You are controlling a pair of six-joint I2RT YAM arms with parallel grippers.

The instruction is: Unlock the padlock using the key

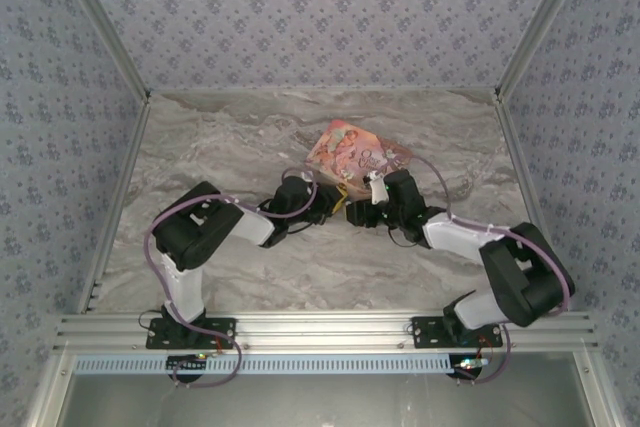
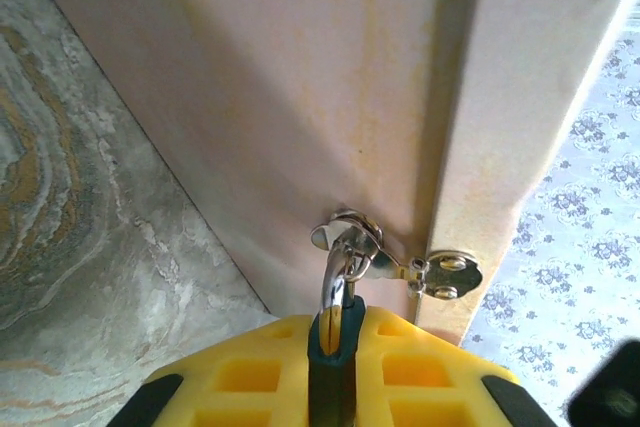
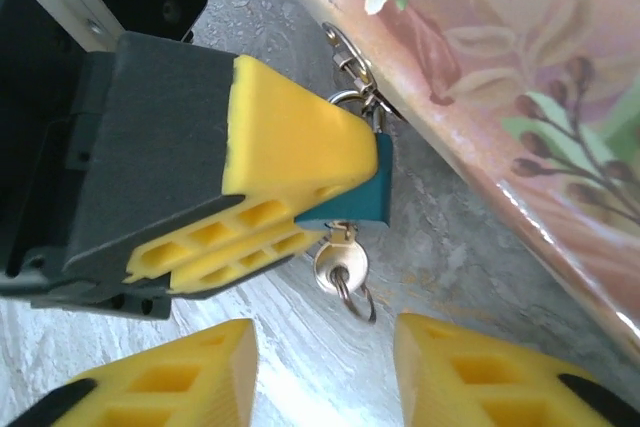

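Two grippers meet mid-table in the top view, the left gripper [image 1: 328, 201] and the right gripper [image 1: 358, 213], just near of the pink box [image 1: 358, 150], with open table [image 1: 230, 137] around. In the left wrist view the left fingers [image 2: 250, 372] clamp the padlock [image 2: 331, 372], its shackle through the box's hasp [image 2: 440, 273]. In the right wrist view the key [image 3: 340, 265] sits in the keyhole, so I judge turning remains. The right fingers [image 3: 450, 377] are spread either side of it, and the box edge crowds the right.

The padlock [image 3: 352, 205] body is looking like matt teal between the left gripper [image 2: 335, 372]'s dull yellow plastic fingers [image 3: 290, 147], its shackle [image 2: 330, 287] gleaming as polished metal. Just ahead of the right gripper [image 3: 325, 362], the key [image 3: 340, 265] is shining silvery. Beyond, the box [image 3: 500, 77] is showing glossy print, and the surface [image 2: 80, 207] is looking smooth and marbled.
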